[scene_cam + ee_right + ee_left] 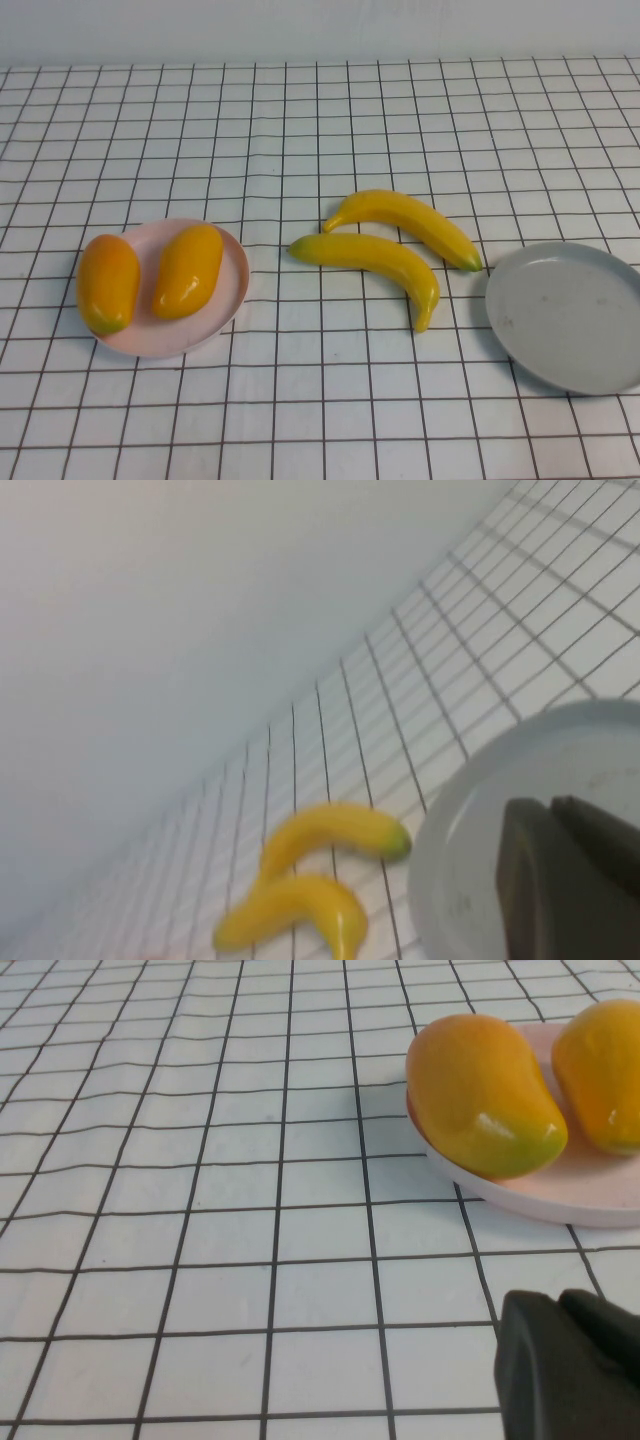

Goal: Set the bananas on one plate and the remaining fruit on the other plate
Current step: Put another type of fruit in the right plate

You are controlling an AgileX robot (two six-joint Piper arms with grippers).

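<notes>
Two bananas (395, 250) lying on the grid-patterned tablecloth (300, 120) between the plates, side by side and nearly touching, neither on a plate; far banana (408, 222) curving with its greenish tip pointing at the grey plate (570, 318), near banana (375, 262) curving with one tip down toward the camera side. Both also seen in the right wrist view, far one (335, 832) close beside the grey rim (440, 860), near one (290, 910) just in front of it.

Grey plate at the robot's right, bare, close to the bananas' tips but apart from them, cut off by the high view's edge.

Pale pink plate (215, 325) at the robot's left, well apart from the bananas, carrying both mango-like fruits: left fruit (107, 283) overhanging the rim, right fruit (188, 270) resting inside, the two side by side with a narrow gap. Same pair in the left wrist view, one (485, 1095) at the rim of the pink plate (540, 1195), the other (602, 1075) partly cropped.

Nothing lying between bananas and grey plate, only bare cloth.

Left gripper (570, 1370) low over the cloth just beside the pink plate, only a dark corner visible, jaws closed on nothing. Right gripper (570, 875) over the grey plate, likewise a dark corner only, closed on nothing. Neither gripper showing in the high view
</notes>
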